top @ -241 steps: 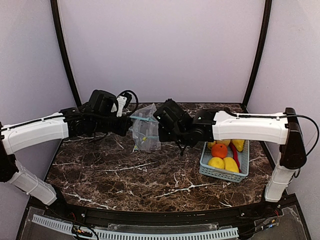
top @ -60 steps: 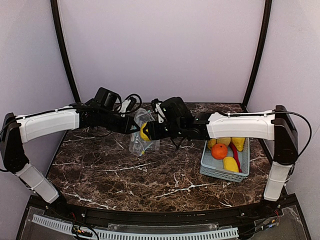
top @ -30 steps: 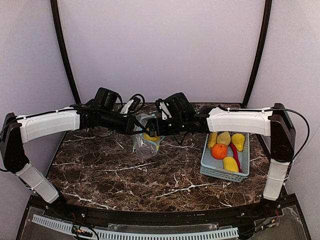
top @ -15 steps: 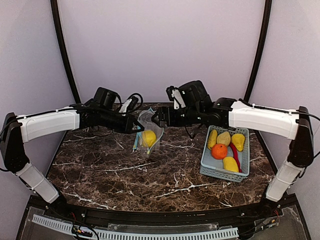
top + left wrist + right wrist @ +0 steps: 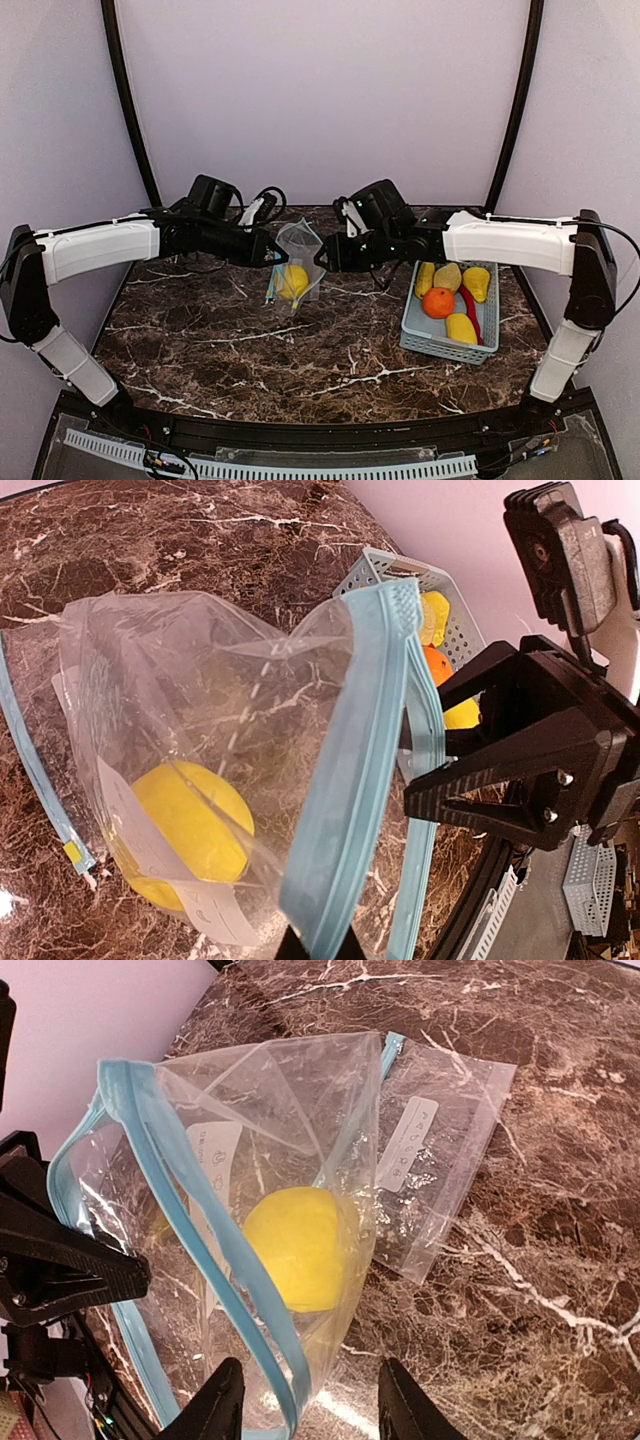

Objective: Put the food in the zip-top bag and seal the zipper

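Bag (image 5: 297,262) held upright at table (image 5: 250,350) centre, rim pinched in left gripper (image 5: 268,256); one yellow fruit (image 5: 294,280) at its bottom. Just right of bag, right gripper (image 5: 324,262) spread wide, gripping nothing. Other food (image 5: 438,302) in basket (image 5: 440,345), right.

Picture edge crops left pincer (image 5: 318,948) gripping bag (image 5: 200,720).

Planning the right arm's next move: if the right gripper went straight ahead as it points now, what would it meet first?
Probably the blue zipper rim of the zip-top bag, crossing just ahead of the open right gripper; the yellow fruit sits behind it inside. Depth is unclear.
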{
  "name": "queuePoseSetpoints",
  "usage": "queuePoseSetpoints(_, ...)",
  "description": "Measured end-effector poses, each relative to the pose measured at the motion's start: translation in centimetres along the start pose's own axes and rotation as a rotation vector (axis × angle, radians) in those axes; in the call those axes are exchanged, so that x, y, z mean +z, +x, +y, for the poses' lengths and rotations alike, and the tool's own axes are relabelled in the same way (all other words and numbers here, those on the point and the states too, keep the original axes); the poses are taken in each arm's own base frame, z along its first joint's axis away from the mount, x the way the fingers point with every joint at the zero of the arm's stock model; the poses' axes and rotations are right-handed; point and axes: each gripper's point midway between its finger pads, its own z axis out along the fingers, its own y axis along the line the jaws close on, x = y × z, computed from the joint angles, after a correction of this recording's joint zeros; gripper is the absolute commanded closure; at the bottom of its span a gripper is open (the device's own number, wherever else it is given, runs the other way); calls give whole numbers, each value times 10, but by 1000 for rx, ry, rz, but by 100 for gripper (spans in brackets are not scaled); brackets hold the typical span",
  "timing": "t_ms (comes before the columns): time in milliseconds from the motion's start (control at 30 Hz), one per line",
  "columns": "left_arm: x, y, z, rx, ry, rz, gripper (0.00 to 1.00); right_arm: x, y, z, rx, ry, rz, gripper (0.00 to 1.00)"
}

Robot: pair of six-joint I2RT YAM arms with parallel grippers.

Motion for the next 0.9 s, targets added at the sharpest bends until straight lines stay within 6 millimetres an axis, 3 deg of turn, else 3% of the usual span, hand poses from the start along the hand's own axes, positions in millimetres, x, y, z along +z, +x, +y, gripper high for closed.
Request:
queuePoseSetpoints(133,0,0,0,1,0,1,99,11,4,2,-14,-20,24,92)
queuePoseSetpoints(200,0,0,0,7,-1,0,99,13,5,5,-18,-30,29,98)
queuePoseSetpoints(300,0,-1,1,24,-9,-4,99,12,1,15,-66,-53,12,98)
queuePoseSetpoints(433,-2,2,0,81,-40,-16,99,7,0,47,-188,-94,-40,99)
queuePoseSetpoints(533,-5,3,-5,132,-58,-31,99,3,0,59,-243,-84,-73,100)
queuePoseSetpoints(700,-4,4,-6,191,-107,-57,99,4,-4,47,-265,-9,-111,100)
queuePoseSetpoints(900,2,15,6,203,-168,-46,99,8,8,22,-270,80,-95,98)
